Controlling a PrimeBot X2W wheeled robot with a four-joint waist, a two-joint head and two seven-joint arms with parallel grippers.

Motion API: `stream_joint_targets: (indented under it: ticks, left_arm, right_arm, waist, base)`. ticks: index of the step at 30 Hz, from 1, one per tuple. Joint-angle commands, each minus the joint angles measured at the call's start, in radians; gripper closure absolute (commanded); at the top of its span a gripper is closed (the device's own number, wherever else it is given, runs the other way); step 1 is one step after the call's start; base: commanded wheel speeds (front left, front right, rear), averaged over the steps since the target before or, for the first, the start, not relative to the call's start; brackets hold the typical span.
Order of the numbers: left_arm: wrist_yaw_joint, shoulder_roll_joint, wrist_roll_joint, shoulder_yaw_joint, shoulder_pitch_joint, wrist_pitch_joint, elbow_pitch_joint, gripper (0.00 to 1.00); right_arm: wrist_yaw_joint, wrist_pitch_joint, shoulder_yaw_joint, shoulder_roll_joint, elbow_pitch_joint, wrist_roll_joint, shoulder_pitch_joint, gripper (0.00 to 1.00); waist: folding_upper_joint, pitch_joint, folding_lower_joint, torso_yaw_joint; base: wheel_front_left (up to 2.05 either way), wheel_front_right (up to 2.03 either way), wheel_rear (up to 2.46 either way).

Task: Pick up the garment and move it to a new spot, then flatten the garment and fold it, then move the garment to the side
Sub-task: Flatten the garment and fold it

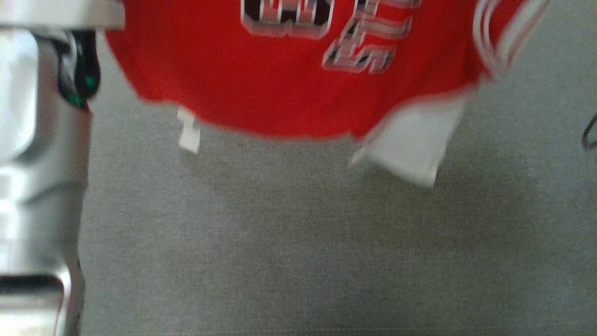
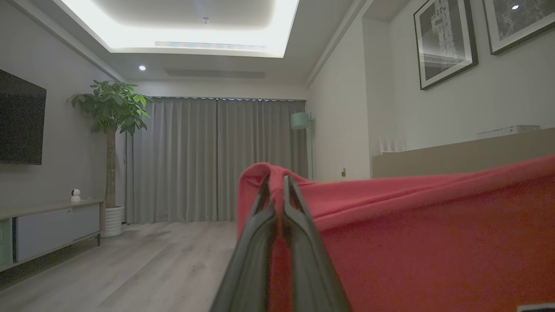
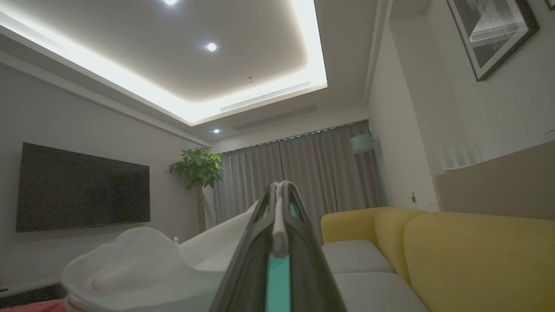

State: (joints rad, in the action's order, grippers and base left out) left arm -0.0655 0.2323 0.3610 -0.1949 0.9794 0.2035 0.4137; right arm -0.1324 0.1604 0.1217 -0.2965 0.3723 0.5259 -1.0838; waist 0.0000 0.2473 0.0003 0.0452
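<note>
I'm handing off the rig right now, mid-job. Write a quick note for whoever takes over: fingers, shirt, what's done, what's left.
Left gripper: fingers shut on a red fold of the garment.
Right gripper: fingers shut on white fabric, apparently the sleeve.
Garment: held up between both arms, print towards the head camera, hem and white label hanging over the grey surface. The head view is blurred.
Done: pickup.
Left: lay it at the new spot, flatten, fold, move aside.
</note>
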Motion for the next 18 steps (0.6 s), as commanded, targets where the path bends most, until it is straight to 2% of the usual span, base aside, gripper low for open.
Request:
stream_joint_targets:
  ticks: [1, 6, 10, 14, 18]
  left_arm:
    - [0.008, 0.034, -0.02, 0.031, 0.101, 0.016, -0.02, 1.0]
    - [0.035, 0.025, -0.062, 0.056, 0.258, 0.055, 0.054, 1.0]
    - [0.043, 0.001, -0.067, 0.111, 0.292, 0.058, 0.046, 1.0]
    - [0.032, -0.032, -0.076, 0.154, 0.183, 0.058, 0.048, 1.0]
    - [0.021, -0.087, -0.076, 0.21, -0.018, 0.058, 0.057, 1.0]
  right_arm:
    - [0.002, 0.025, -0.003, 0.007, -0.009, -0.017, -0.09, 1.0]
    - [0.002, 0.091, -0.039, 0.029, 0.113, -0.089, -0.29, 1.0]
    - [0.002, 0.1, -0.044, 0.027, 0.151, -0.11, -0.344, 1.0]
    - [0.002, 0.101, -0.02, 0.026, 0.132, -0.082, -0.255, 1.0]
    - [0.002, 0.101, -0.005, 0.031, 0.095, -0.016, -0.053, 1.0]
  waist:
    - [0.0, 0.066, -0.0003, -0.013]
    - [0.0, 0.133, -0.0003, -0.028]
    - [0.0, 0.166, -0.0003, -0.039]
    - [0.0, 0.182, -0.0003, -0.054]
    - [0.0, 0.17, -0.0003, -0.071]
  base:
    - [0.0, 0.0, 0.0]
    - [0.0, 0.0, 0.0]
    - [0.0, 0.0, 0.0]
    - [0.0, 0.0, 0.0]
    - [0.0, 0.0, 0.0]
